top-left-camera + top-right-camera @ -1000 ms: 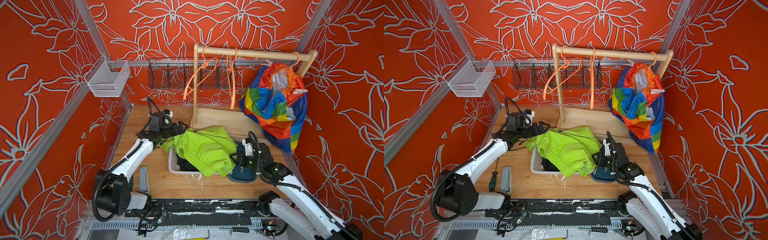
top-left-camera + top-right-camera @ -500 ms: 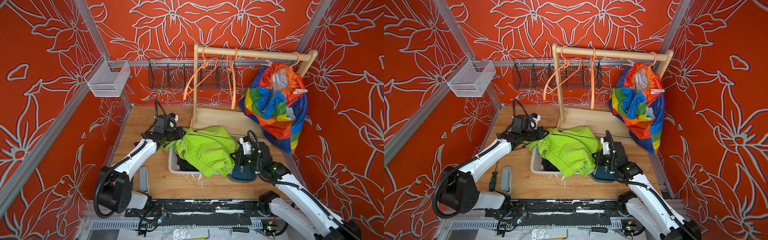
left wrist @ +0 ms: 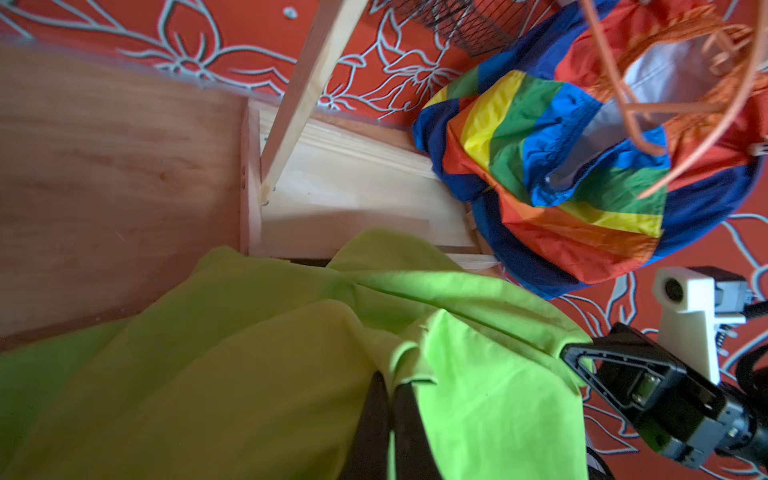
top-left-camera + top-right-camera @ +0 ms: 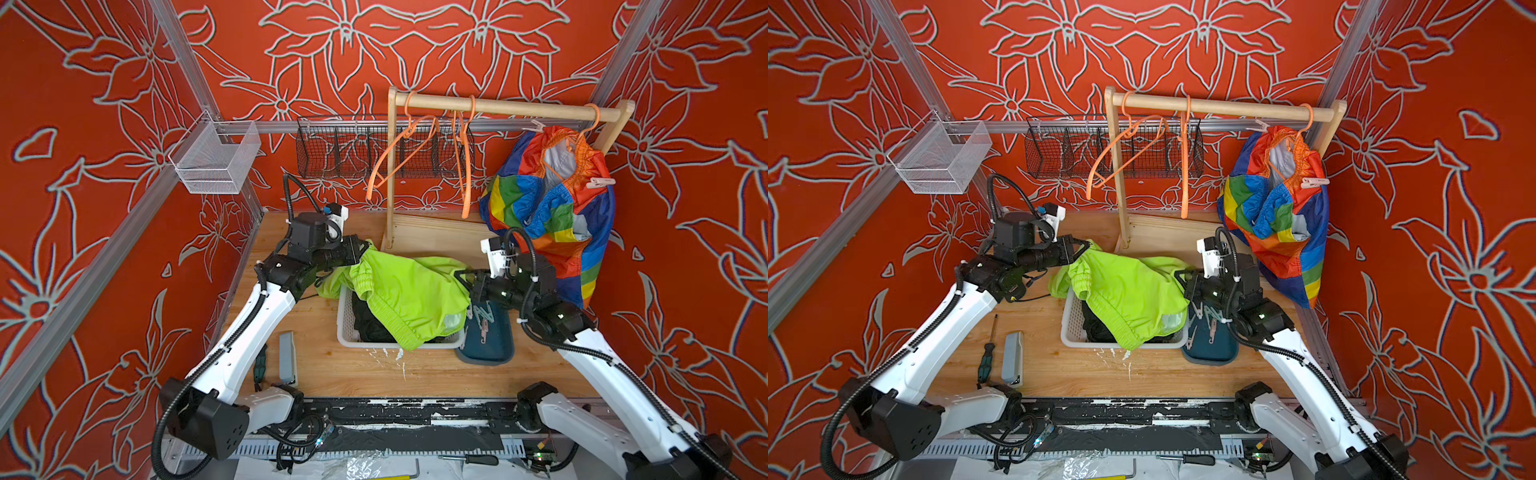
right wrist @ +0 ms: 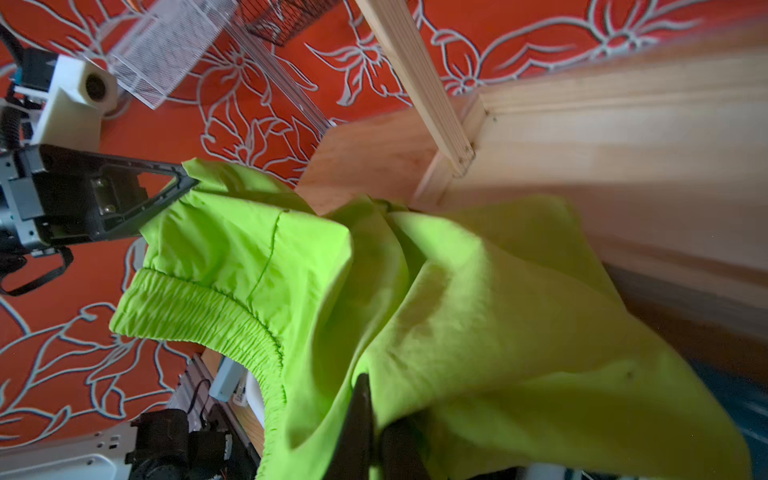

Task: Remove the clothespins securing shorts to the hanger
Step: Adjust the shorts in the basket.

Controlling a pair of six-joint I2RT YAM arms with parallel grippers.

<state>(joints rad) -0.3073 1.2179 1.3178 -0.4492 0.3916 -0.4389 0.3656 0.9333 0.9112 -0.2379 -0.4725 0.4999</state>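
Clothespin (image 4: 598, 182), pale pink, clipped to the waistband of the rainbow shorts (image 4: 548, 216). These hang bunched from an orange hanger (image 3: 673, 107) at the right end of the wooden rail (image 4: 519, 109).

Loose clothespins (image 4: 482, 318) lie in a teal tray (image 4: 490, 351) on the surface (image 4: 374, 370), just right of the white basket (image 4: 345, 328).

Lime green shorts (image 4: 407, 291) are draped over that basket, off any hanger, with the elastic waistband toward the left arm. Black shorts (image 4: 370, 326) sit inside the basket underneath, mostly covered.

Left tool (image 4: 365, 249): jaws pressed together, pinching the far left corner of the lime green shorts. The left wrist view shows a fold of the green cloth caught between the dark fingers (image 3: 374, 415).

Right tool (image 4: 461, 278): jaws pressed together, pinching the right edge of the same shorts, above the gap between basket and tray. Green fabric wraps its fingers (image 5: 359, 407) in the right wrist view.

Two bare orange hangers (image 4: 399, 158) hang on the rail's left half.

On the back wall: a black wire basket (image 4: 345, 145). At the left corner post: a white mesh basket (image 4: 216, 162).

Near the left arm's base, on the surface: a screwdriver (image 4: 986, 357) and a grey block (image 4: 1012, 357), side by side.
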